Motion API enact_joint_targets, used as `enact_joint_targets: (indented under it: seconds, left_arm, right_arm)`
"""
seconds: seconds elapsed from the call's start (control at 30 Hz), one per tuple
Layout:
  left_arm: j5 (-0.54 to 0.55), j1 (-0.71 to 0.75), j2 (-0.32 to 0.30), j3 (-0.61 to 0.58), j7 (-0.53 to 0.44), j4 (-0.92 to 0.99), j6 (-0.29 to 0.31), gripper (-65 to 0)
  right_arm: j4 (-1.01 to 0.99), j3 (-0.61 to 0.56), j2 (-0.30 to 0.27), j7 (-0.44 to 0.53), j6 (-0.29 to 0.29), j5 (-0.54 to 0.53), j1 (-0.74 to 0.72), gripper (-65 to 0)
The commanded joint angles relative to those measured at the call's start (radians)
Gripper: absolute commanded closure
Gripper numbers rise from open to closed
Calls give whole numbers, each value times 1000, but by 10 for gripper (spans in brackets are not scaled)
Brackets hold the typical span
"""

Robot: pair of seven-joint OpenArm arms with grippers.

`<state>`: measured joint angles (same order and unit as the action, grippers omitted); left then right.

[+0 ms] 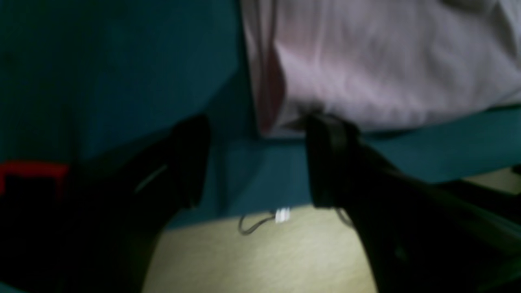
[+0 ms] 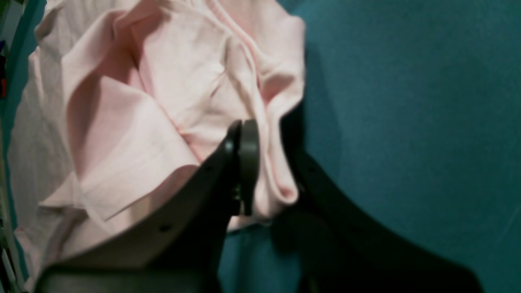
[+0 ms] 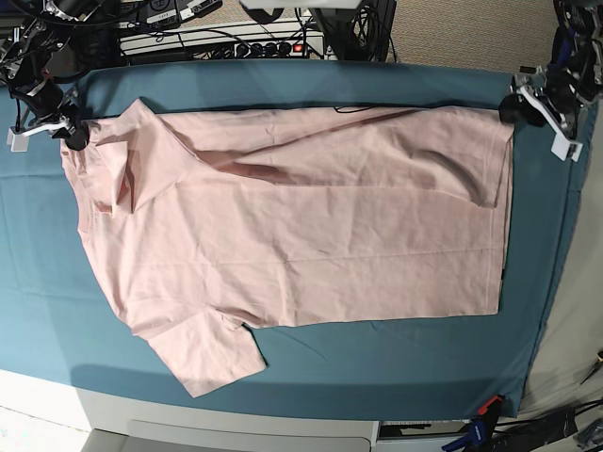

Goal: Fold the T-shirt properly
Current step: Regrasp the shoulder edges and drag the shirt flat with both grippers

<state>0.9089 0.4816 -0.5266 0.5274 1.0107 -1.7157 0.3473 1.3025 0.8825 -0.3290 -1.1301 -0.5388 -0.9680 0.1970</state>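
- T-shirt lies spread plain side up on the teal cloth sheet, filling the middle of the base frame. Collar end is at the left of the frame, hem at the right. One sleeve sticks out at the lower left. The far edge along the top of the frame is rumpled, with a diagonal crease running in from it.
- Right gripper sits at the upper left of the base frame, at the shoulder corner. In the right wrist view its jaws are pinched on a bunched fold of pink fabric, so I call it gripping the shirt.
- Left gripper sits at the upper right of the base frame, at the hem corner. In the left wrist view the jaws stand wide apart. One fingertip is at the hem edge, and the fabric corner reaches in between the jaws. The view is blurred, so I cannot tell if that tip touches the fabric.
- My read of the step: grasping the two far corners for the first lengthwise fold. One side is done, the other is not yet.
- Next move calls for closing the left jaws on the hem corner, ideally both layers.
- After that I want both arms lifting level and carrying the far edge toward the bottom of the frame together. Uneven height will likely skew the fold.
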Motion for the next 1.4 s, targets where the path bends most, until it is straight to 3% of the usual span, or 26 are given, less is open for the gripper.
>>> enact_joint_targets:
  seconds: [0.0, 0.13, 0.5, 0.6, 0.7, 0.9, 1.17, 1.37]
  left_arm:
    - [17, -9, -16, 5, 13, 2, 19, -375]
    - [44, -25, -16, 5, 22, 23, 22, -358]
    - [149, -16, -14, 5, 66, 23, 99, -352]
    - [146, -16, -13, 5, 62, 23, 99, -229]
    - [131, -16, -13, 5, 48, 23, 99, 0]
    - [113, -10, -14, 6, 64, 23, 99, 0]
    - [129, 89, -14, 6, 75, 22, 100, 0]
    - [148, 144, -14, 68, 85, 18, 105, 0]
  right_arm:
    - [10, 2, -19, -6, 0, -9, 0, -24]
    - [10, 2, -20, -6, 0, -8, 0, -24]
    - [10, 2, -19, -9, -1, -8, 0, -24]
    - [10, 2, -19, -9, -1, -8, 0, -23]
    - [10, 2, -20, -19, -5, -9, 0, 0]
    - [14, 3, -21, -78, -66, -74, 23, 0]
    - [14, 3, -24, -84, -72, -90, 94, 0]
    - [14, 4, -89, -90, -71, -90, 159, 0]
